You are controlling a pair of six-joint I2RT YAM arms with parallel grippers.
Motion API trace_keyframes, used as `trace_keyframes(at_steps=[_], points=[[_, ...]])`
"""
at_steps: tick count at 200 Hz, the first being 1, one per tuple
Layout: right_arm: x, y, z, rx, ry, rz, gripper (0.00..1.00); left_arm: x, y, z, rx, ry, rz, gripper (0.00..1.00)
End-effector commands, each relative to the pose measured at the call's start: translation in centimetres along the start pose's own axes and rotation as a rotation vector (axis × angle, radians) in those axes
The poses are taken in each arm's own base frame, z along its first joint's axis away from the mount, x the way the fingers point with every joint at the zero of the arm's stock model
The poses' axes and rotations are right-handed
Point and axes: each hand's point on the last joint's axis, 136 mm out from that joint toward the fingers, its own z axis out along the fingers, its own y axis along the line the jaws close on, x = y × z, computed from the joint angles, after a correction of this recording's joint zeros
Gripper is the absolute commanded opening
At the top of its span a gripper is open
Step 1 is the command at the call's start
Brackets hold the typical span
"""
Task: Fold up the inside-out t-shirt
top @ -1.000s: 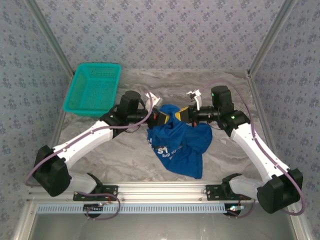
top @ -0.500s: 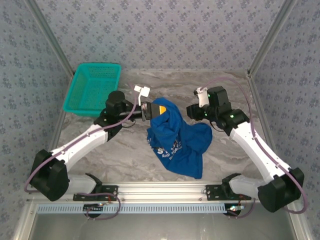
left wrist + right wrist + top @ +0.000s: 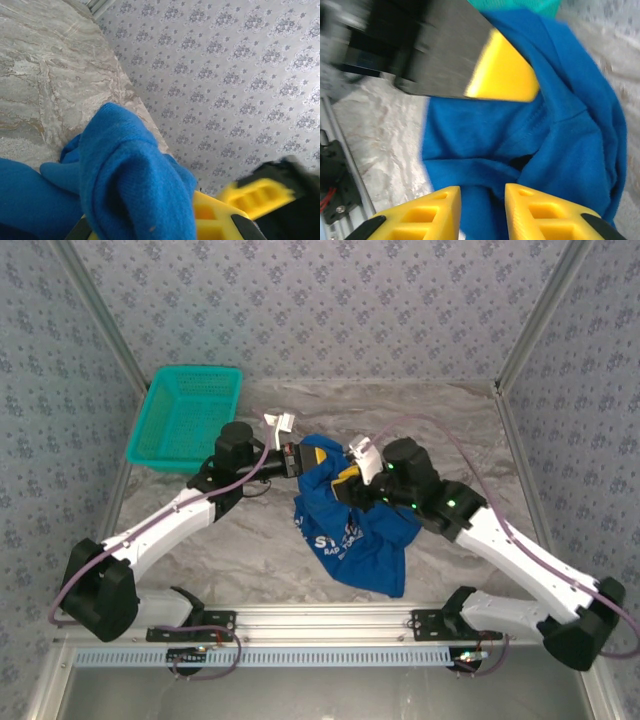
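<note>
Cloth sits in the bite of the left gripper (image 3: 306, 457). Its jaws are closed tight on a bunched fold of the royal-blue t-shirt (image 3: 360, 535). In the left wrist view that fold humps up over the yellow fingers (image 3: 212, 222) and hides the pinch itself. The right gripper (image 3: 482, 195) stands narrowly parted, with a slim gap between its two yellow pads (image 3: 437, 210) and nothing in that gap. Blue cloth lies just beyond the tips, unclamped. In the right wrist view the left gripper's grey body and one yellow finger cross above, against the shirt's upper edge.

Taken from the teal basket (image 3: 185, 415), the left gripper lies to the right of its near right corner. The right gripper is further right again and a little nearer the arm bases, over the upper part of the shirt, close to the left gripper. The t-shirt lies to the right of the basket and nearer the bases, apart from the basket's wall, crumpled on the marbled table (image 3: 470, 420). The part farthest from the bases is gathered at the left gripper, and the rest trails towards the bases in a loose heap. A white print (image 3: 335, 540) shows on the side of the heap nearer the basket, its letters partly lost in the folds.
</note>
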Motion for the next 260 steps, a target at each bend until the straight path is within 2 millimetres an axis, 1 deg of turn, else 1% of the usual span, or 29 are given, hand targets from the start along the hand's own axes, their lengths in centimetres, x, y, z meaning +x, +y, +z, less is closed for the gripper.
trace_keyframes(at_steps=[1, 27, 44, 59, 75, 97, 108, 126, 136, 146, 158, 167, 179, 195, 221, 233, 237, 250, 260], points=[[-1.4, -1.4, 0.5, 0.038, -0.037, 0.078, 0.30, -1.1, -1.8, -0.7, 0.032, -0.034, 0.044, 0.00], [-1.0, -2.8, 1.9, 0.067, -0.018, 0.135, 0.33, -1.2, -2.5, -0.9, 0.053, -0.034, 0.062, 0.00], [-0.9, -3.6, 2.6, 0.097, -0.020, 0.156, 0.33, -1.0, -2.9, -0.9, 0.065, -0.025, 0.070, 0.00], [-0.9, -4.1, 3.1, 0.104, -0.024, 0.164, 0.32, -0.7, -3.2, -0.8, 0.082, -0.009, 0.075, 0.00], [-1.2, -4.2, 3.7, 0.088, -0.031, 0.172, 0.31, -0.5, -3.5, -0.8, 0.094, 0.000, 0.080, 0.00], [-1.0, -5.1, 4.5, 0.117, -0.025, 0.177, 0.22, -0.5, -4.2, -0.8, 0.120, 0.000, 0.091, 0.00], [-1.2, -5.5, 4.4, 0.121, -0.041, 0.179, 0.15, -0.5, -4.4, -0.9, 0.125, -0.001, 0.096, 0.00], [-2.0, -5.6, 3.3, 0.100, -0.082, 0.165, 0.00, -0.4, -4.1, -1.0, 0.110, -0.001, 0.098, 0.00], [-2.4, -5.5, 2.1, 0.070, -0.100, 0.164, 0.00, -0.5, -3.2, -1.2, 0.063, -0.011, 0.103, 0.00], [-2.8, -4.8, 0.6, -0.011, -0.129, 0.168, 0.00, -0.8, -2.1, -1.5, 0.007, -0.035, 0.118, 0.00], [-3.4, -3.9, -1.4, -0.133, -0.186, 0.199, 0.00, -1.1, -0.2, -1.8, -0.085, -0.062, 0.127, 0.00], [-3.8, -2.8, -2.9, -0.245, -0.221, 0.218, 0.00, -1.2, 1.2, -2.0, -0.146, -0.076, 0.135, 0.00], [-4.3, -1.9, -4.3, -0.344, -0.252, 0.246, 0.00, -1.4, 3.0, -2.0, -0.218, -0.089, 0.130, 0.00], [-4.8, -0.6, -5.4, -0.453, -0.270, 0.258, 0.00, -1.4, 4.6, -1.5, -0.259, -0.088, 0.119, 0.00], [-5.9, 0.5, -6.2, -0.553, -0.303, 0.251, 0.00, -1.5, 5.3, -0.5, -0.247, -0.079, 0.106, 0.00], [-6.2, 0.2, -6.2, -0.569, -0.306, 0.260, 0.00, -1.6, 6.1, -0.6, -0.284, -0.074, 0.100, 0.11], [-6.2, 0.0, -6.2, -0.564, -0.303, 0.262, 0.00, -1.6, 6.4, -0.7, -0.299, -0.074, 0.101, 0.17], [-5.8, -1.0, -5.7, -0.534, -0.288, 0.283, 0.00, -1.6, 6.8, -1.6, -0.354, -0.083, 0.116, 0.41], [-5.4, -1.5, -5.4, -0.530, -0.279, 0.296, 0.00, -1.4, 6.8, -2.6, -0.388, -0.096, 0.143, 0.52]])
